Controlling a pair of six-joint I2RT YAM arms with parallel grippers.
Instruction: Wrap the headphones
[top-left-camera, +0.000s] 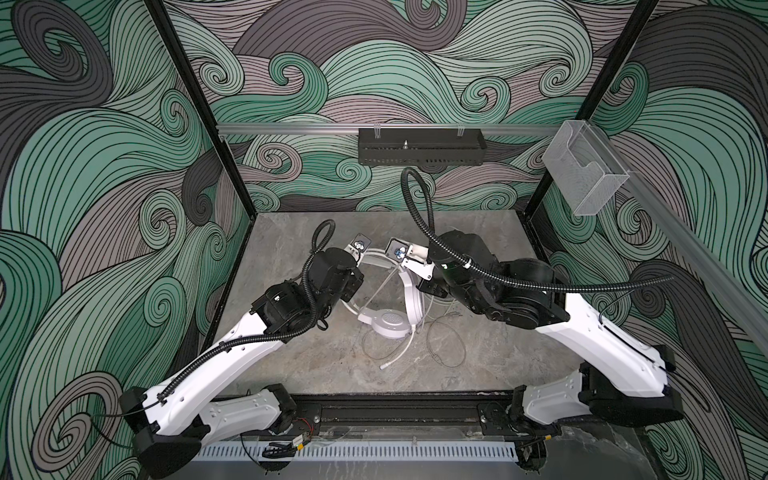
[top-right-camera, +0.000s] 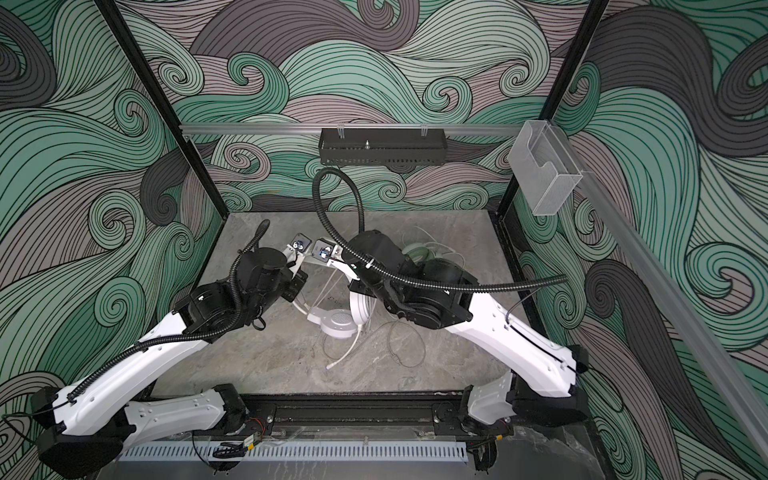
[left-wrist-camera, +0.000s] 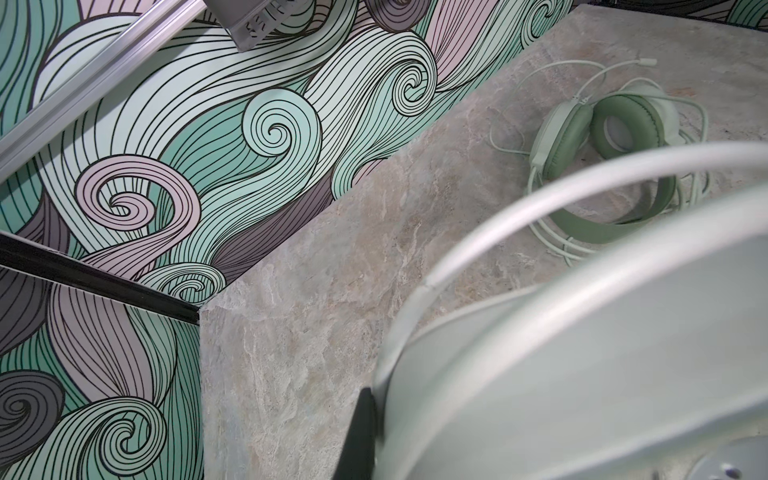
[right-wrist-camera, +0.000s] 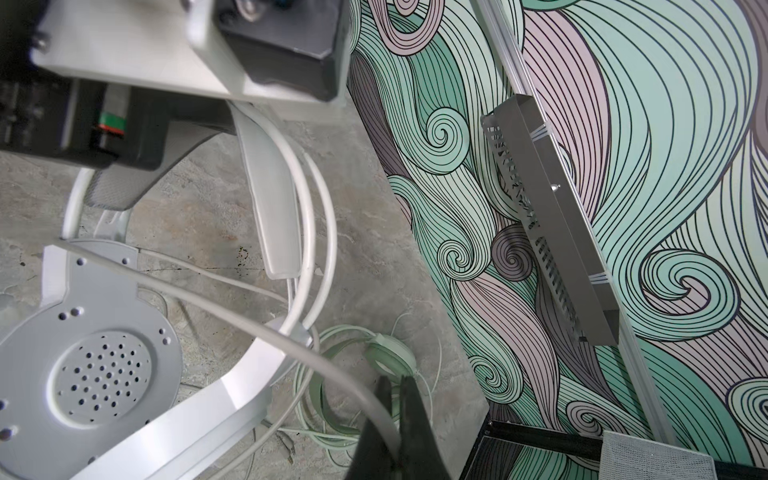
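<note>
the white over-ear wired headset with a perforated round earcup (top-left-camera: 388, 322) is held up in the air above the middle of the grey marbled stone worktop (top-left-camera: 311, 361). the left gripper (top-left-camera: 351, 292) has its jaws clamped on the headset's thin hoop. the right gripper (right-wrist-camera: 395, 415) has its jaws pinching the thin white cable (right-wrist-camera: 232, 309). the pale mint green headset (top-right-camera: 417, 252) lies far right.

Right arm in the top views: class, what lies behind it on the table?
A mint green headset peeks out behind the right arm in a top view. The arm covers most of it there; the left wrist view shows more of it lying on the table.
</note>
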